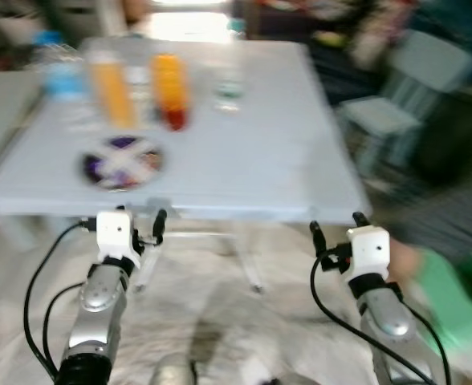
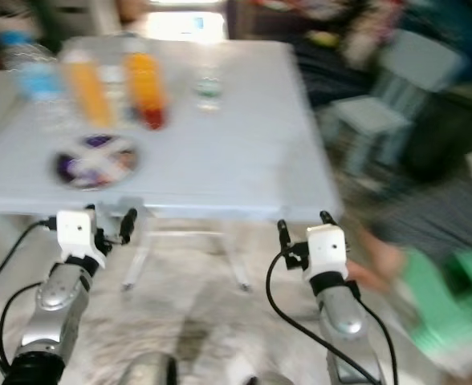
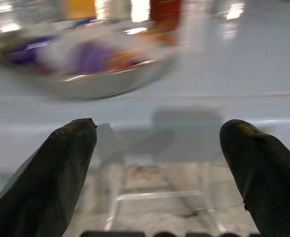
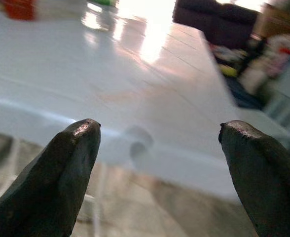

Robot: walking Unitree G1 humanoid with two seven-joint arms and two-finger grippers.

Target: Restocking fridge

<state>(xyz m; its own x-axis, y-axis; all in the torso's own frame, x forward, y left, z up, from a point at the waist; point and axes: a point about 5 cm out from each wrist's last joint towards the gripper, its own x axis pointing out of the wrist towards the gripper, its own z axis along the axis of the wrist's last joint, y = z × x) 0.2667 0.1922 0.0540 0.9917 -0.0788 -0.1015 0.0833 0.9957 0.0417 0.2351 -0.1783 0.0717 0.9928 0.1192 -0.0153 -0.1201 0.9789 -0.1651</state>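
Table: a pale grey-white table [image 1: 244,152] fills the upper middle of the head views; the whole scene is blurred.
Bottles: two orange bottles [image 1: 111,88] stand side by side at about 11 o'clock on the tabletop, the right one [image 1: 170,90] with a darker red base.
Water bottle: a clear bottle with a blue label [image 1: 62,72] stands at 10 o'clock, near the far left corner.
Small bottle: a small clear bottle [image 1: 229,90] stands at 12 o'clock, just right of the orange bottles.
Dish: a round plate [image 1: 123,163] with purple and white contents sits at 9 o'clock, near the front edge.
Left gripper [image 1: 132,218]: held just below the table's front edge, at 7 o'clock, fingers spread apart and holding nothing.
Right gripper [image 1: 336,226]: at 5 o'clock, below the front right corner, fingers likewise apart, nothing between them.
Chair: a light chair [image 1: 404,96] stands at 2 o'clock, right of the table.
Floor: pale mottled flooring [image 1: 244,321] under the table.
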